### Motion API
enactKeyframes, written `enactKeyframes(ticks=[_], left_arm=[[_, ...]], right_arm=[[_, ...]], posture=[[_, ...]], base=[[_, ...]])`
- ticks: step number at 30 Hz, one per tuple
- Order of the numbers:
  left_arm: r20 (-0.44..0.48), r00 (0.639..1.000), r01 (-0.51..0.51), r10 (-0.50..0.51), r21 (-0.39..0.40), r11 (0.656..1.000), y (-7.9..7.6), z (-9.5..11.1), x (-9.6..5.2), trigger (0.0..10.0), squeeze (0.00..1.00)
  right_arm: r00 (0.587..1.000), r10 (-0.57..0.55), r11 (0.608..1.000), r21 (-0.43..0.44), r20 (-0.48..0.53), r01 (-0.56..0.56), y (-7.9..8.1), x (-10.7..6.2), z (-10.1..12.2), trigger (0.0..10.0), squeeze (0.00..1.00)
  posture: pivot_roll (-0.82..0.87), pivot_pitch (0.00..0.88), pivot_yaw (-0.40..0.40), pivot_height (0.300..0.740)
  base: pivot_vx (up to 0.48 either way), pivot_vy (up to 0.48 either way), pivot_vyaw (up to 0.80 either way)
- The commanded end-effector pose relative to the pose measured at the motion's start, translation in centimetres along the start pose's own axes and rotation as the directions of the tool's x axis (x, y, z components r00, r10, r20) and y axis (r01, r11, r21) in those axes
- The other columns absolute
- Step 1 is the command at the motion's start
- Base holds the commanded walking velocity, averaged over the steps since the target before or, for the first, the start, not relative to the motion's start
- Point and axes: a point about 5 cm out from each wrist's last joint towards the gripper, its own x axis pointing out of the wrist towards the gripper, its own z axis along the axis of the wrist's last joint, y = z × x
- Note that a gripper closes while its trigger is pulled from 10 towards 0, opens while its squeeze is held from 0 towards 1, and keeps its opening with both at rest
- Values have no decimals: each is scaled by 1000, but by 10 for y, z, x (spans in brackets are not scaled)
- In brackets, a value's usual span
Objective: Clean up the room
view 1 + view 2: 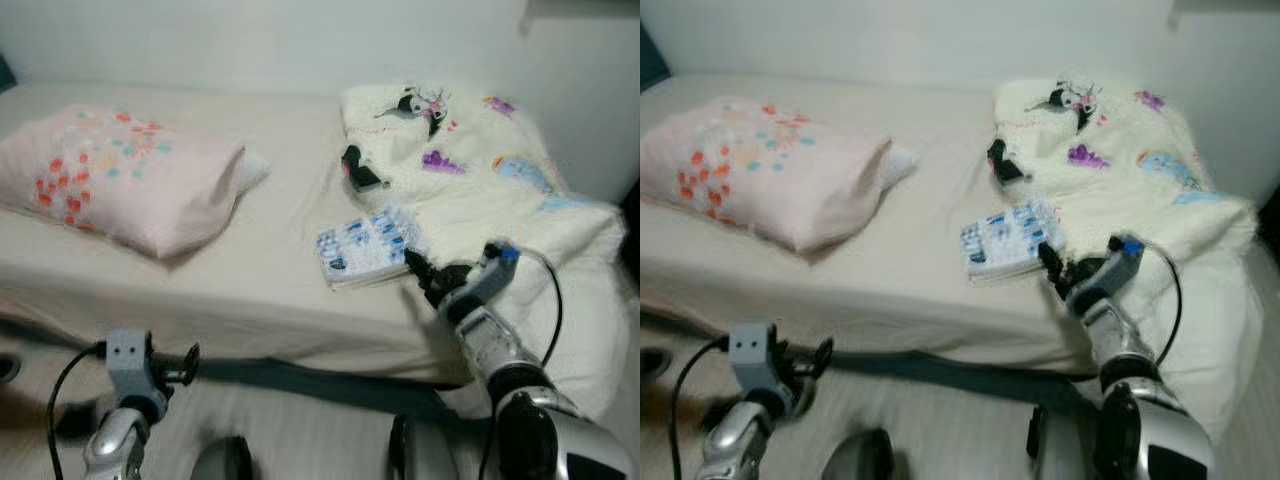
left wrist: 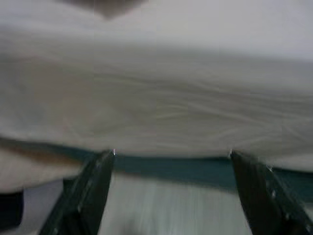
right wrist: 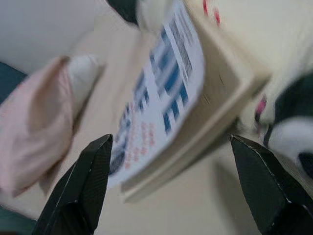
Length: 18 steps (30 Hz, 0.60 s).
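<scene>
A thick book with a white and blue cover (image 1: 365,245) lies on the beige bed, partly against the cream cartoon blanket (image 1: 480,170). My right gripper (image 1: 418,270) reaches over the bed's edge just right of the book, open; the book (image 3: 166,98) fills the space ahead of its spread fingers. A pink flowered pillow (image 1: 110,175) rests at the bed's left. My left gripper (image 1: 185,365) hangs low before the mattress side, open, holding nothing.
A small black object (image 1: 358,170) lies on the blanket at its left edge. A dark teal strip (image 1: 300,380) runs along the bed's base. The white wall (image 1: 250,40) stands behind the bed. A dark shape (image 1: 10,368) sits on the floor at far left.
</scene>
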Motion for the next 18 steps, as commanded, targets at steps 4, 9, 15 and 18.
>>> enactKeyframes(ticks=[4,9,15,18], left_arm=[[12,999,36,-36,55,998,6,5,-21,10000,0],[17,998,67,-68,82,994,6,11,-36,10000,0],[18,997,77,-79,91,993,5,15,-40,10000,0],[-10,995,102,-102,96,990,-1,13,-52,10000,0]], right_arm=[[999,-37,998,52,-30,39,3,4,-6,10000,0],[1000,-12,999,52,-5,12,11,9,2,10000,0],[999,24,997,66,21,-26,17,12,9,10000,0],[995,86,994,65,59,-90,31,20,22,10000,0]], posture=[[222,345,51,512],[248,393,65,512],[260,408,65,512],[270,417,67,512]], base=[[0,0,0],[0,0,0],[0,0,0],[0,0,0]])
